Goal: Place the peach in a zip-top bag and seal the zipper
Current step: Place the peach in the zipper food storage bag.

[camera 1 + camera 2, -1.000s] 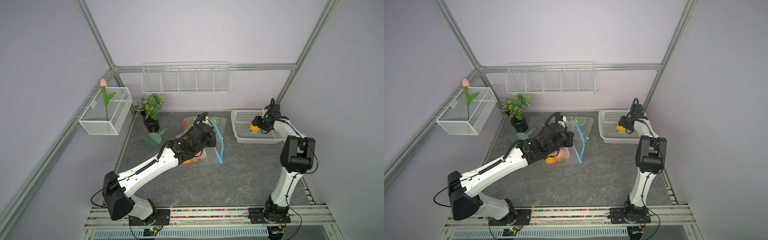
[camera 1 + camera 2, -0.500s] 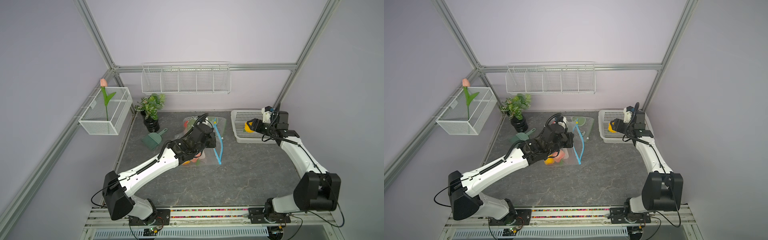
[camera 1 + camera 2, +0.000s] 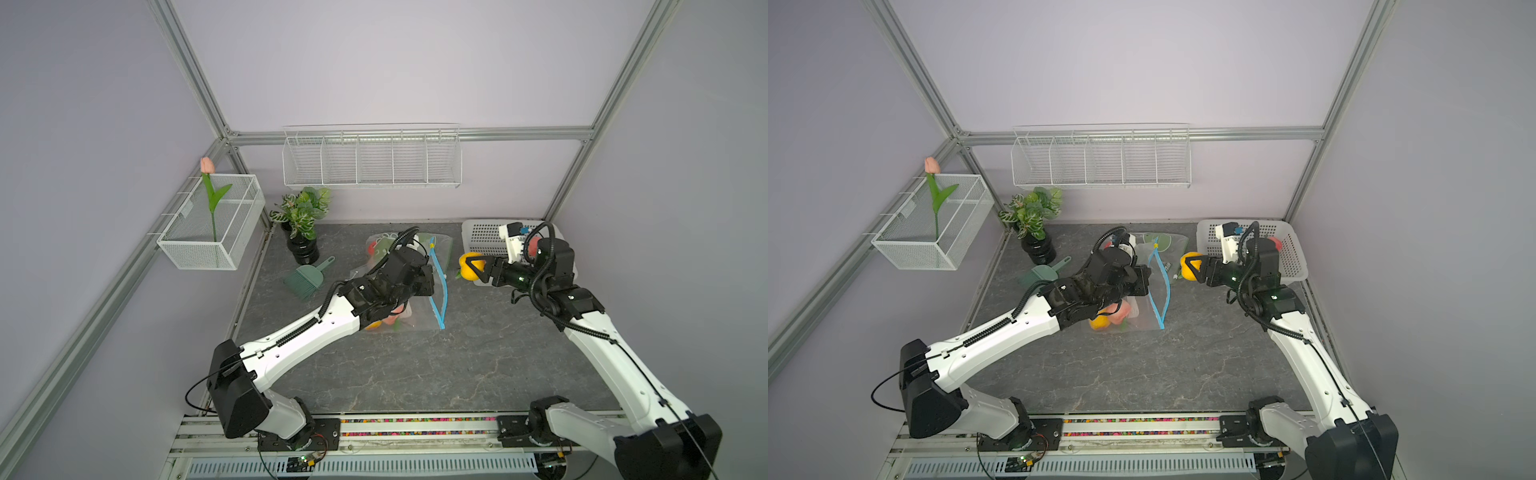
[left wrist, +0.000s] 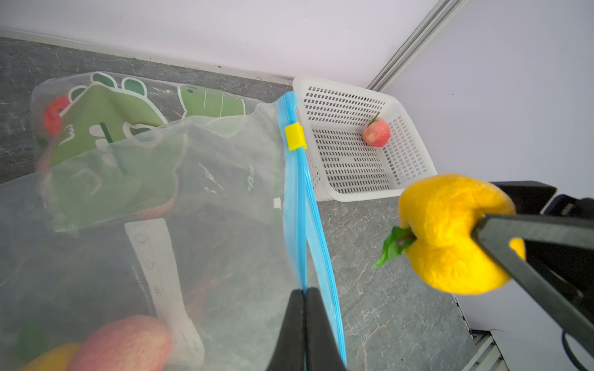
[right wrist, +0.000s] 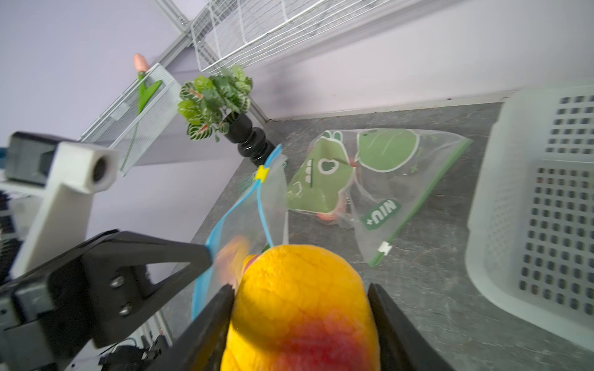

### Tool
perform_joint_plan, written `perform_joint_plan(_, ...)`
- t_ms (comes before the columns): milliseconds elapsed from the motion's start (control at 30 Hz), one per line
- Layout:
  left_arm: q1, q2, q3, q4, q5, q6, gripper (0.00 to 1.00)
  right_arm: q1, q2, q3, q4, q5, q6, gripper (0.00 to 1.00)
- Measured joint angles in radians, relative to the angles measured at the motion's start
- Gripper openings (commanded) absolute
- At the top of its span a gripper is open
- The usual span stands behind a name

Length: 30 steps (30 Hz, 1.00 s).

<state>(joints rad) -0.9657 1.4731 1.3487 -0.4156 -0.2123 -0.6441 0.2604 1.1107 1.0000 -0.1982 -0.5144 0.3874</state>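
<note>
Clamping the peach (image 4: 450, 231), the right gripper (image 3: 471, 269) hovers at three o'clock of the zip-top bag (image 4: 209, 192), its zipper rim (image 4: 297, 192) pinched in the left gripper (image 4: 304, 298)'s closed jaws; insertion and sealing apparently remain.

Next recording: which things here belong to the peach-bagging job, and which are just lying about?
Job: yellow peach in the right claw; blue-zip bag pinched by the left claw; white basket with a pink peach.
Lying about: dinosaur bag, potted plant, green dustpan, tulip basket, wire rack.
</note>
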Motion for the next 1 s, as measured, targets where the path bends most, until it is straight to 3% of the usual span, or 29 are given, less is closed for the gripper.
perform_joint_plan(400, 0.000, 0.025, 0.038, 0.002, 0.036, 0.000, 0.00, 0.132, 0.043, -0.023, 0.064, -0.013, 0.005, 0.64)
perform_joint_plan(700, 0.000, 0.025, 0.078, 0.008, 0.058, 0.011, 0.00, 0.150, 0.102, -0.051, 0.065, 0.018, 0.002, 0.66)
perform_joint_plan(1000, 0.000, 0.024, 0.062, 0.044, 0.125, 0.007, 0.00, 0.174, 0.150, -0.050, 0.068, 0.026, -0.006, 0.73)
